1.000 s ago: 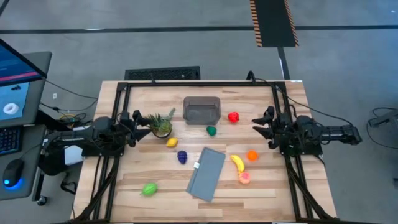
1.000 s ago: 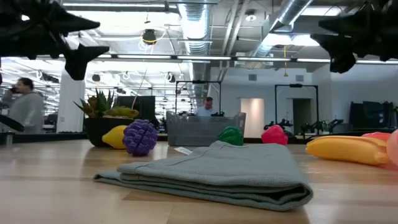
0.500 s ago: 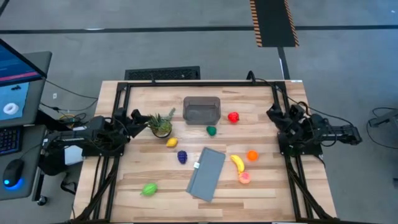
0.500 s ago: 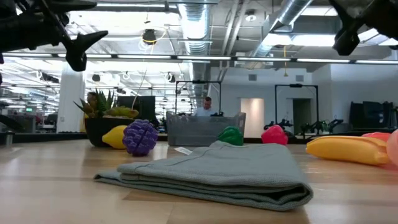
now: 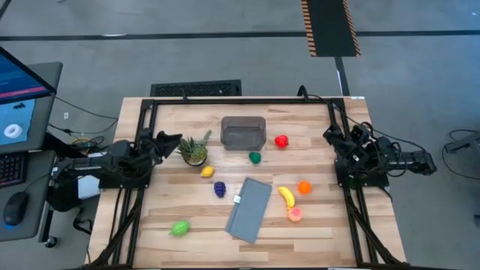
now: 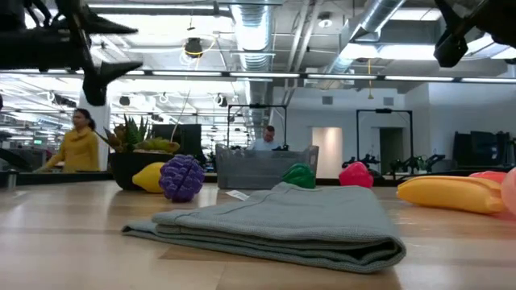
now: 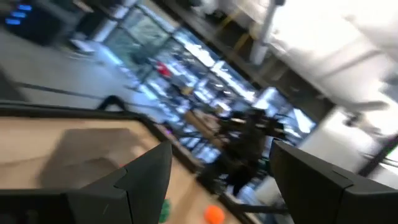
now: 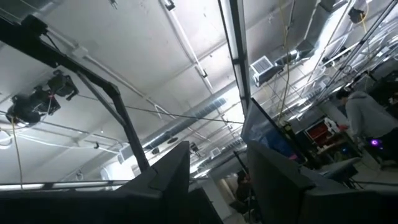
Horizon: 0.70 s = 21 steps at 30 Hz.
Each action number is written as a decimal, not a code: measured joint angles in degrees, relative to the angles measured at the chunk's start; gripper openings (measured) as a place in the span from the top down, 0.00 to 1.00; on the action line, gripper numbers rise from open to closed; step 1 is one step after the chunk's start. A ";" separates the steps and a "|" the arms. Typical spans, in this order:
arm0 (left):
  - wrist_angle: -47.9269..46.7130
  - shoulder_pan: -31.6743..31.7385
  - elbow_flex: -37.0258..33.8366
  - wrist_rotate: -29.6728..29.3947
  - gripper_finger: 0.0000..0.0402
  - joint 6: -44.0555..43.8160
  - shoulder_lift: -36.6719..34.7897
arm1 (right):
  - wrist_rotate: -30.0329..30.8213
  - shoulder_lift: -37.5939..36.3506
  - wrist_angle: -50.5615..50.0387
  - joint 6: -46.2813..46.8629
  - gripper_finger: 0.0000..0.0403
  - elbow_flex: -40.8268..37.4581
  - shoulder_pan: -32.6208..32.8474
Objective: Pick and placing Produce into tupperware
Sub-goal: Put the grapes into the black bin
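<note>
The smoky-grey tupperware (image 5: pixel 243 133) stands on its base at the table's far middle, with nothing showing inside. The produce lies loose on the wood: red (image 5: pixel 281 141), dark green (image 5: pixel 255 157), yellow (image 5: pixel 207 172), purple (image 5: pixel 219 189), light green (image 5: pixel 180 227), a banana (image 5: pixel 286 196), orange (image 5: pixel 303 187) and pink (image 5: pixel 295 214). My left gripper (image 5: pixel 171 140) hovers open at the left edge beside the plant, holding nothing. My right gripper (image 5: pixel 330 136) is raised at the right edge, tipped up toward the ceiling, its fingers part open and bare.
A potted spiky plant (image 5: pixel 193 150) stands just in front of my left gripper. A folded grey cloth (image 5: pixel 249 208) lies near the table's middle front. A dark frame (image 5: pixel 240 100) borders the tabletop. A person walks in the room behind the table (image 6: pixel 74 149).
My right gripper has tipped upward and rolled, rising a little at the right edge. My left gripper has rolled about its own axis without leaving its place. The produce and the tupperware have stayed put.
</note>
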 joint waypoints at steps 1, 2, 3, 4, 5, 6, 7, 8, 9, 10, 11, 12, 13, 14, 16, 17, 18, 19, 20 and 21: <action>-1.30 0.00 0.00 -0.92 0.36 -0.78 0.02 | -0.01 0.00 -0.08 0.00 0.55 0.00 0.04; -2.44 0.00 0.00 -1.48 0.36 -1.79 0.08 | 0.02 0.00 -0.37 0.00 0.55 0.03 0.09; -3.43 0.00 0.00 -2.00 0.36 -2.92 0.17 | 0.14 0.00 -0.85 0.00 0.55 0.07 0.17; -4.59 0.00 0.00 -2.38 0.36 -4.08 0.20 | 0.16 0.00 -1.52 0.02 0.55 0.07 0.18; -5.59 0.00 0.00 -2.43 0.36 -5.02 0.20 | 0.16 0.00 -2.18 0.24 0.55 0.07 0.18; -6.36 0.00 0.00 -2.46 0.36 -5.66 0.20 | 0.16 0.00 -2.74 0.81 0.55 0.07 0.18; -7.32 0.00 0.00 -2.54 0.36 -5.77 0.20 | 0.16 0.00 -3.31 1.43 0.55 0.09 0.15; -8.05 0.00 0.00 -3.04 0.36 -5.70 0.20 | 0.29 0.00 -4.01 1.72 0.55 0.13 0.03; -8.32 0.00 0.00 -3.66 0.36 -5.14 0.23 | 0.50 0.00 -4.75 1.92 0.55 0.13 -0.05; -8.31 0.00 0.00 -3.90 0.36 -4.28 0.22 | 0.83 0.00 -5.47 1.93 0.55 0.13 -0.06; -8.28 0.00 0.01 -4.02 0.36 -3.83 0.21 | 1.43 0.00 -6.20 1.96 0.55 0.13 -0.05; -8.21 0.00 0.02 -4.01 0.36 -3.82 0.20 | 1.84 0.00 -6.80 2.17 0.55 0.13 -0.06; -7.94 0.00 0.02 -3.91 0.36 -4.23 0.20 | 1.98 0.00 -7.19 2.79 0.55 0.13 -0.06; -7.23 0.00 0.02 -3.40 0.36 -5.09 0.15 | 2.08 0.00 -7.24 3.33 0.55 0.13 -0.06; -5.33 0.00 0.02 -1.48 0.36 -5.83 0.11 | 2.06 0.00 -7.09 4.46 0.55 0.15 -0.06; -4.57 0.00 0.02 -0.14 0.36 -5.86 0.11 | 2.06 0.00 -7.07 5.15 0.55 0.15 -0.06; -3.52 0.00 0.02 1.56 0.36 -5.63 0.13 | 1.88 0.00 -7.01 6.15 0.55 0.15 -0.06; -2.05 0.00 0.02 3.92 0.36 -5.08 0.13 | 1.83 0.00 -6.97 7.21 0.55 0.15 -0.05; -0.39 0.00 0.02 6.39 0.36 -4.68 0.13 | 1.79 0.00 -6.92 7.92 0.55 0.15 0.08; 1.05 0.00 0.02 8.69 0.36 -4.53 0.13 | 1.46 0.00 -6.92 8.48 0.55 0.15 0.29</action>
